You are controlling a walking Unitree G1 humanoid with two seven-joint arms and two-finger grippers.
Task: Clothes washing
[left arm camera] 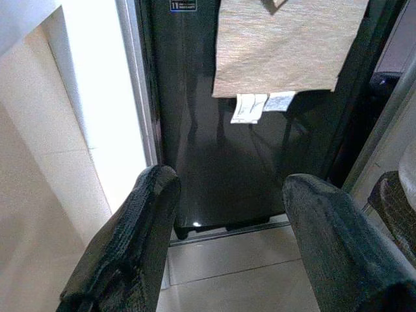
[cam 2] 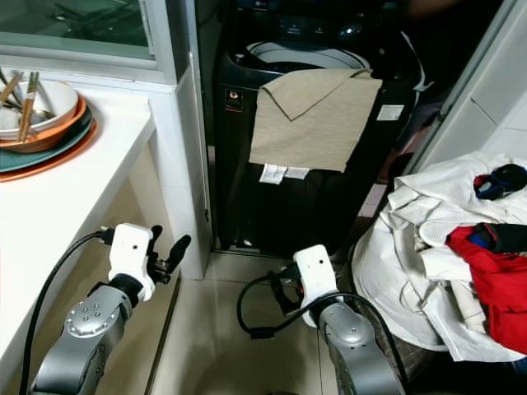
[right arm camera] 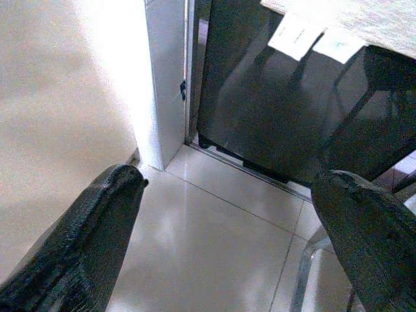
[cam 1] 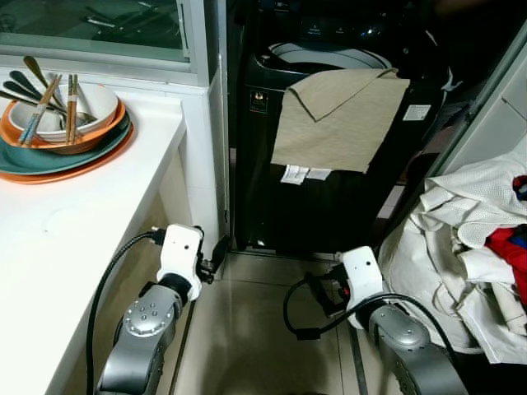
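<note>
Beige cloth (cam 1: 340, 118) on washer (cam 1: 329, 197), laundry pile (cam 2: 436, 247)

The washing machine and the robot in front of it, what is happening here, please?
The robot faces a black washing machine with a beige cloth draped over its front edge. Both arms are held low over the floor: the left gripper and the right gripper have their fingers open and hold nothing. A pile of clothes waits on the robot's right.

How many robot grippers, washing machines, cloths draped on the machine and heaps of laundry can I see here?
Grippers: 2, the left gripper and the right gripper, both open
Washing machine: 1
Beige cloth draped over its front: 1
Laundry heap: 1
Total: 5
</note>
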